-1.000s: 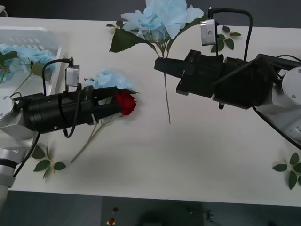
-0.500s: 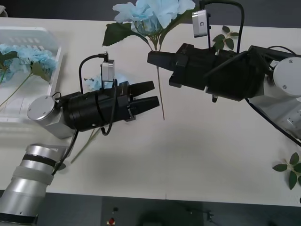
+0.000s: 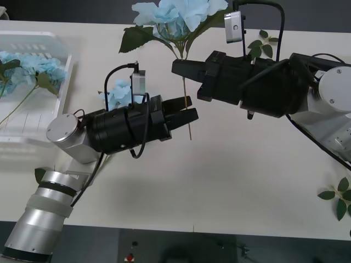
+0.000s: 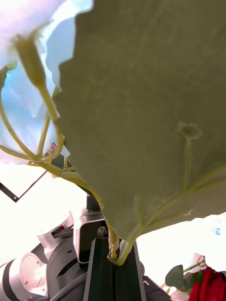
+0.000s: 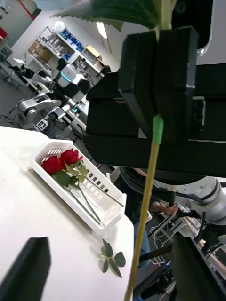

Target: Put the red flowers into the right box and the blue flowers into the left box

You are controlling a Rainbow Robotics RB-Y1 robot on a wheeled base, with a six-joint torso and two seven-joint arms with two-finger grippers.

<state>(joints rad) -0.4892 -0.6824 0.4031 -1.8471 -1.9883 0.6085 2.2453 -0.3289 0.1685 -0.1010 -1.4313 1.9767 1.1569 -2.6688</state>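
Nearest, a leaf sprig lies by the counter's right edge. Over the middle of the counter the left gripper hangs with its jaws spread, the thin stem of a blue flower between the tips. Behind the left gripper, partly hidden by its body, another blue flower lies on the counter.

The right gripper sits further back, its jaws pressed together on that stem just below the head; the blue flower stands lifted near the counter's far edge, with a large dark leaf spreading to the left. In the right wrist view the underside of such a leaf blocks most of the sight.

At the far left corner the left box holds blue flowers with their stems. In the left wrist view the right box sits at the counter's edge holding red flowers, with a small leaf sprig just beside it. More leaves lie at the far edge behind the right gripper.
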